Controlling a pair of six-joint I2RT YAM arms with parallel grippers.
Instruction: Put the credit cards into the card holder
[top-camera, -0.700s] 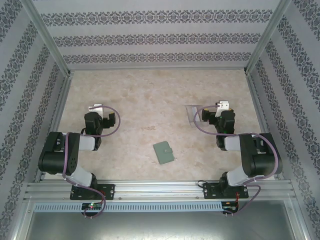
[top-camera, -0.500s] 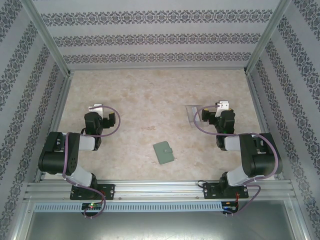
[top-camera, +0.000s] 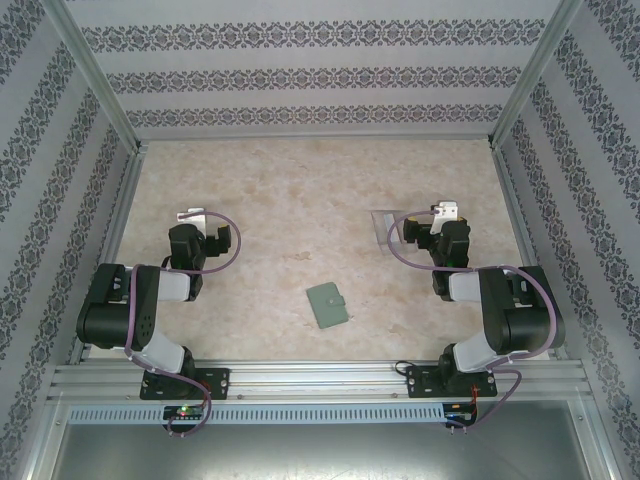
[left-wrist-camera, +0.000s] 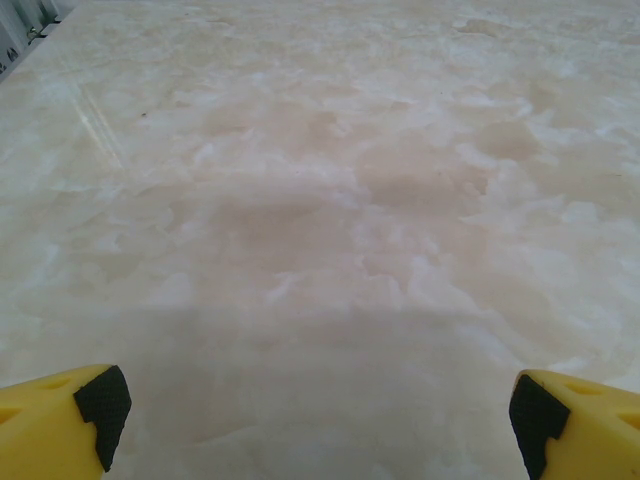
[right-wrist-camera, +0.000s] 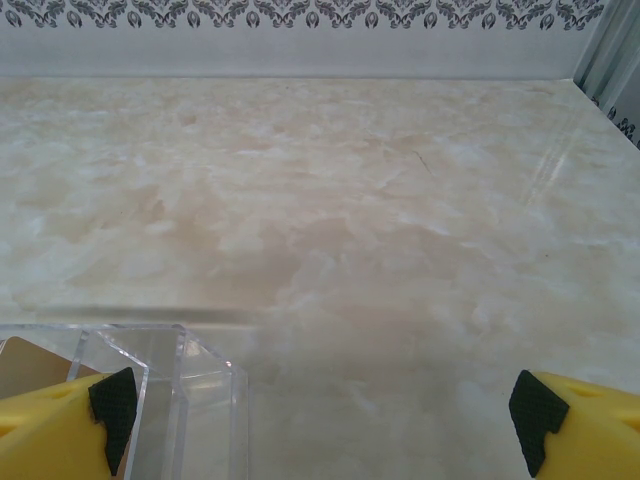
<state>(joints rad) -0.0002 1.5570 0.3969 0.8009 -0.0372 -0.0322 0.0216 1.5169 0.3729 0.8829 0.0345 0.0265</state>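
We see nothing moved; our left end effector (left-wrist-camera: 315, 410) and right end effector (right-wrist-camera: 323, 412) both stand wide, empty; the card holder (top-camera: 328, 305) lies shut, midway along the near edge of the worktop (top-camera: 300, 190); loading has not begun.

No lettering, label, brand, number or sign can be read anywhere.

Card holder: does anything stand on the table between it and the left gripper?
Nothing visible does. The card holder lies on the table, to the right of the open left gripper and nearer the arm bases. The surface between them is bare.
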